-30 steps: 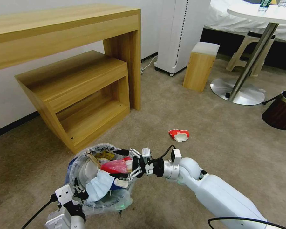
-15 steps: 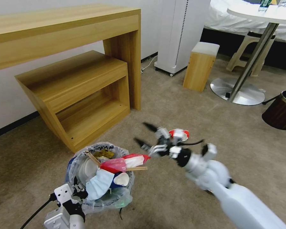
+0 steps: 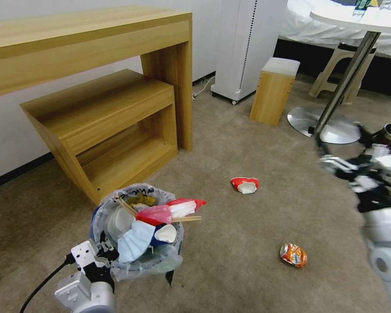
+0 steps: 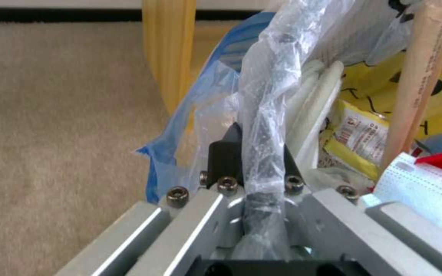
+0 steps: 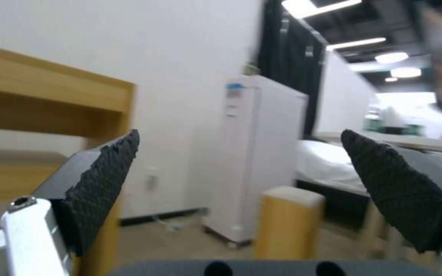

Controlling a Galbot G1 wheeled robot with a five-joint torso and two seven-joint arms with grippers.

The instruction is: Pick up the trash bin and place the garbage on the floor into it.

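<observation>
The trash bin [image 3: 101, 219], blue with a crinkly plastic liner, is held just above the floor [image 3: 230, 243] at lower left. My left gripper [image 3: 106, 256] is shut on its near rim; in the left wrist view the left gripper [image 4: 259, 153] pinches the bagged rim [image 4: 267, 96]. Inside sit a blue mask [image 3: 134, 245], a red wrapper [image 3: 160, 214], a wooden stick [image 3: 187, 218] and a white slipper [image 3: 119, 221]. On the carpet lie a red-white paper cup [image 3: 245, 184] and an orange drink can [image 3: 293, 254]. My right gripper [image 3: 341, 141] hangs open and empty at far right, as the right gripper [image 5: 241, 168] also shows in its wrist view.
A wooden desk [image 3: 91, 39] with a low shelf unit [image 3: 113, 126] stands behind the bin. Further back are a white appliance [image 3: 247, 43], a wooden stool [image 3: 273, 91] and a round table's metal base [image 3: 326, 126]. A dark brown bin [image 3: 384, 150] sits at the right edge.
My right gripper let go of the red wrapper in the bin and swung up and far to the right, open. The orange drink can is now uncovered.
</observation>
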